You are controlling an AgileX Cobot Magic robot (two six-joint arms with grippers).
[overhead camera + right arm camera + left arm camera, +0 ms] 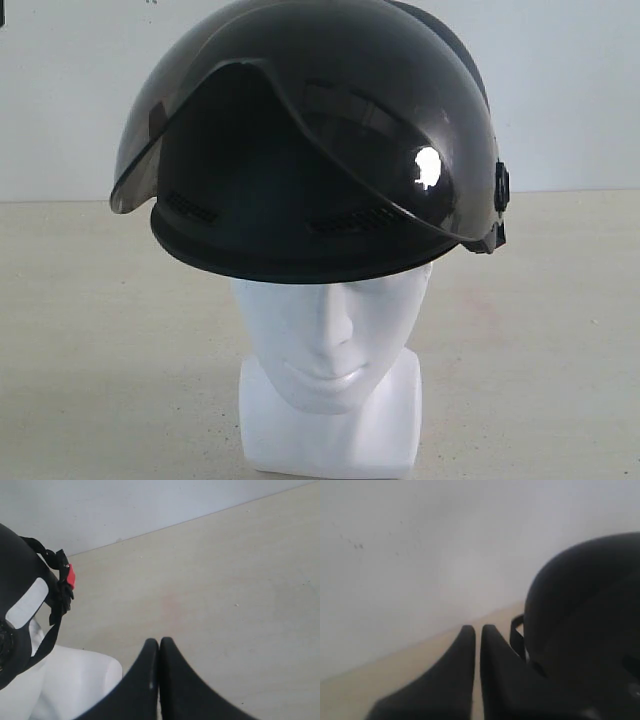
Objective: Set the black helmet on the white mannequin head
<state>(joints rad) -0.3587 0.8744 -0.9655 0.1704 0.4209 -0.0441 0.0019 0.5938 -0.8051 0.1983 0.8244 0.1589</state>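
The black helmet (310,140) sits on top of the white mannequin head (330,350), its smoky visor raised; the face below shows from brow to neck. No arm appears in the exterior view. In the left wrist view my left gripper (478,628) is shut with nothing between its fingers, close beside the helmet's shell (585,615) and a strap. In the right wrist view my right gripper (159,641) is shut and empty, near the head's white base (75,680); the helmet (15,605) with its white label and straps shows at the edge.
The head stands on a beige table (110,330) in front of a pale wall (60,90). A small red buckle part (71,576) hangs on the helmet's strap.
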